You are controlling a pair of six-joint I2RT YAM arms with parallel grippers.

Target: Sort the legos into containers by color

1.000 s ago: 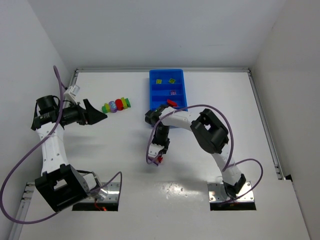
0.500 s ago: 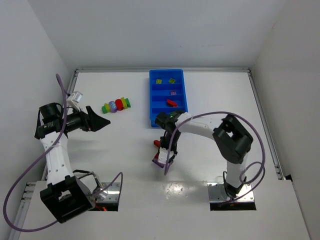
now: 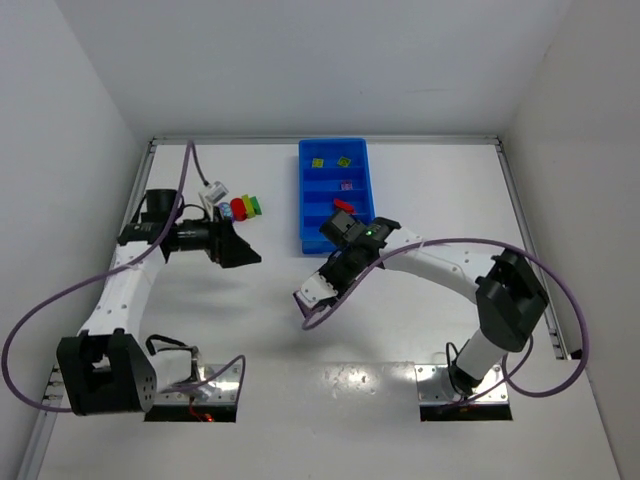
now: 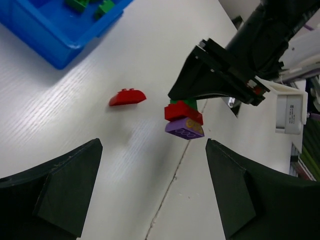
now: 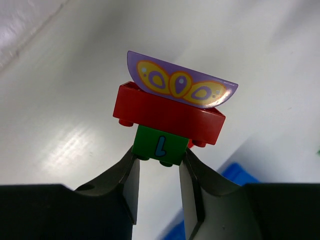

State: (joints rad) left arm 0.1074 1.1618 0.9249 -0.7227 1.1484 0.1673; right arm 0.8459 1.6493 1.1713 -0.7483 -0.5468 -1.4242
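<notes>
The held cluster (image 5: 170, 117) was a green brick (image 5: 159, 146) under a red brick (image 5: 170, 116), capped by a purple printed tile (image 5: 180, 84). It hung clear of the surface (image 3: 400, 320), just near of the blue tray (image 3: 322, 186), though in the overhead view the arm hid it. The right pincer (image 5: 159, 161) was clenched on the green brick alone, one finger on each side, leaving red and purple exposed. The left pincer (image 4: 152, 145) faced the cluster from the left, jaws spread wide, nothing between them and not touching it.

The step looked like pulling the stack apart between the two arms so each colour could go to its own compartment. To do it well, the left pincer would need to come in level with the red brick and close on its flat sides, not on the thin curved tile, which would probably slip. Then a straight pull along the studs against a firm right grip.

A loose red arched piece (image 4: 127, 97) lay on the surface between cluster and tray, worth avoiding. A second cluster (image 3: 243, 207) lay far-left, partly behind the left arm.
</notes>
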